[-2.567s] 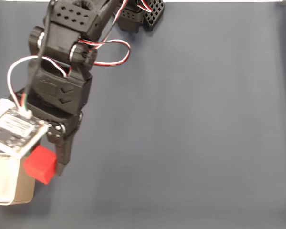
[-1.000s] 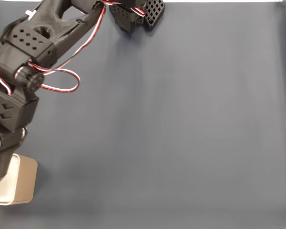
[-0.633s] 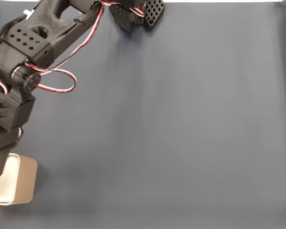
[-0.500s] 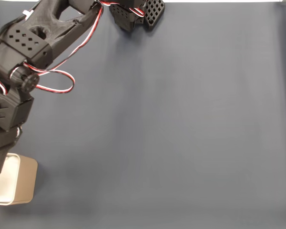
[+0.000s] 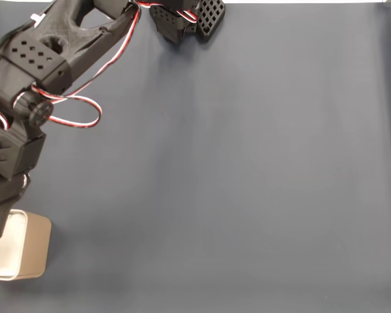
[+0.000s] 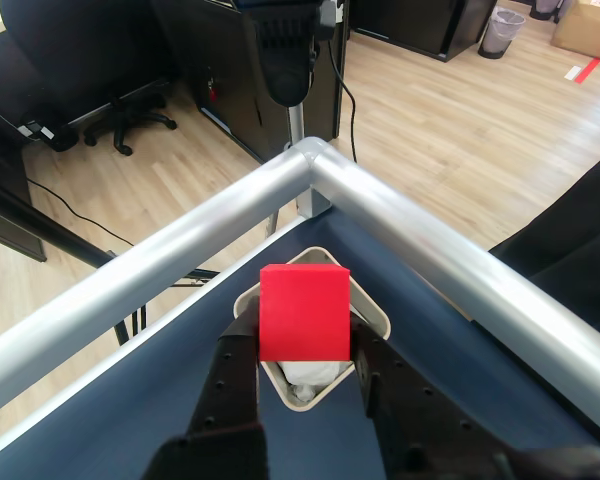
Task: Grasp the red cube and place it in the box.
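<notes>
In the other view the red cube (image 6: 302, 311) hangs between my two black fingers, with my gripper (image 6: 302, 338) shut on it. Directly beneath it stands the box (image 6: 373, 314), tan with a white interior, in the table's corner; the cube hides much of its opening. In the fixed view the box (image 5: 34, 251) lies at the bottom left and my arm (image 5: 26, 85) reaches down the left edge, its lower end overlapping the box's left part.
A dark blue mat (image 5: 247, 195) covers the table, and the arm's base (image 5: 189, 16) stands at its top edge. Silver frame rails (image 6: 440, 260) meet just beyond the box, with wooden floor and an office chair (image 6: 70, 60) past them.
Since 2.6 s ago the arm has swung left with the red cube, from beside the box to over it. Over the last half second it has barely moved.
</notes>
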Robot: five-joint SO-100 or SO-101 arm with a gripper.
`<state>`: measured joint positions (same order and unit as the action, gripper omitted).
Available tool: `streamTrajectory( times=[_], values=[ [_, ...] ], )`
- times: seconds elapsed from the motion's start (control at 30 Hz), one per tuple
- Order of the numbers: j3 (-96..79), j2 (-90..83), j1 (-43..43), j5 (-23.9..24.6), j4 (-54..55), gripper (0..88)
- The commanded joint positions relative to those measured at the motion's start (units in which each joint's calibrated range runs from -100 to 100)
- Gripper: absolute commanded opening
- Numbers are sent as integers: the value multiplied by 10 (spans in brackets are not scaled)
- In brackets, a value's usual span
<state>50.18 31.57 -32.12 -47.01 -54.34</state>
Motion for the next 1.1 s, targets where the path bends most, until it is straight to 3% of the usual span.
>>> streamTrajectory(
  times=[0.0, 0.77, 0.87, 1.07],
  values=[
    [35, -6, -1, -6, 15, 0],
    [26, 2, 2, -14, 18, 3],
    [23, 0, 4, -17, 15, 44],
    [15, -5, 5, -25, 11, 245]
  ],
)
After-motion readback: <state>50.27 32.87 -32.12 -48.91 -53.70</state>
